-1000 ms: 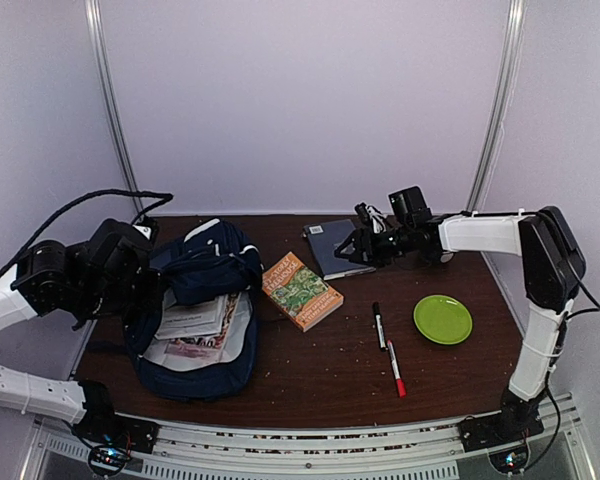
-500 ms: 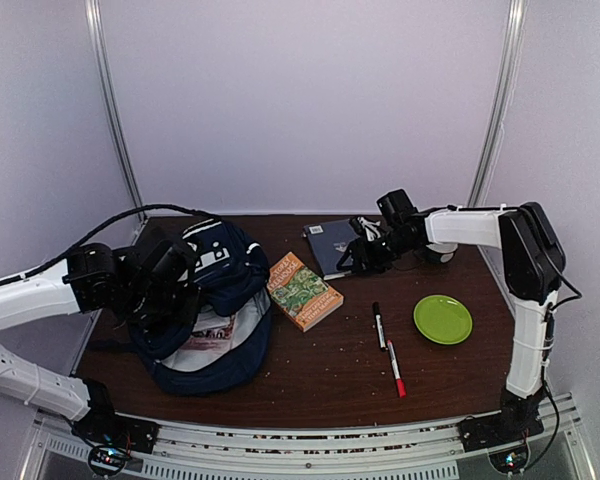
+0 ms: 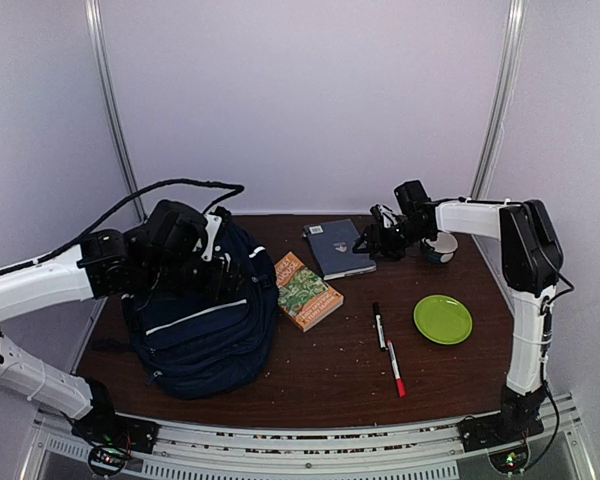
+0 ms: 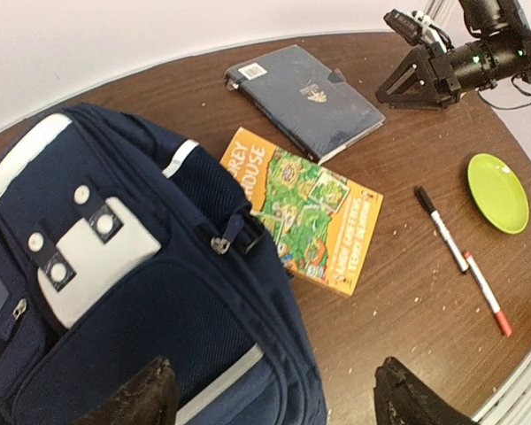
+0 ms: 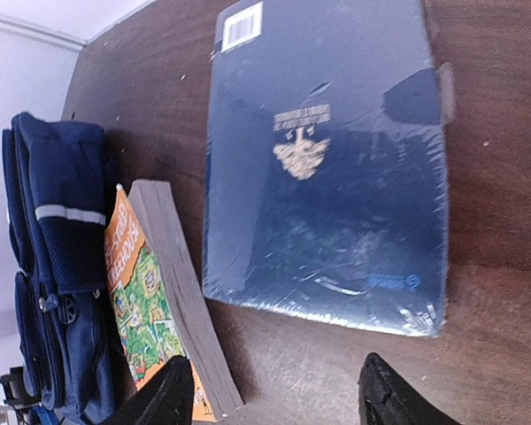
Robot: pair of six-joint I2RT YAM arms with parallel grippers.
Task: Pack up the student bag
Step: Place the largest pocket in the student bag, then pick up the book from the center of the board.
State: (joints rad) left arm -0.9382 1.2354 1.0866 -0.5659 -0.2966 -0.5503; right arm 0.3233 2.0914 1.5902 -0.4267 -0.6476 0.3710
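The student bag (image 3: pixel 205 335) lies at the table's left, navy with a white stripe; its white patch (image 4: pixel 88 257) faces up and the front is folded shut. My left gripper (image 4: pixel 274 403) hovers open above the bag's right edge, holding nothing. An orange-green book (image 3: pixel 305 290) lies just right of the bag. Behind it is a dark blue book (image 3: pixel 335 245). My right gripper (image 5: pixel 274 398) stands open over bare table at the blue book's (image 5: pixel 327 159) edge, with the orange book (image 5: pixel 150 301) beside its left finger.
A black marker (image 3: pixel 378 325) and a red-capped marker (image 3: pixel 395 368) lie right of centre. A green plate (image 3: pixel 442 319) sits further right, and a small bowl (image 3: pixel 440 250) stands at the back right behind my right arm.
My left gripper has opened and swung right over the bag. The bag's front has dropped shut over the papers that showed inside. My right gripper shifted slightly along the blue book.
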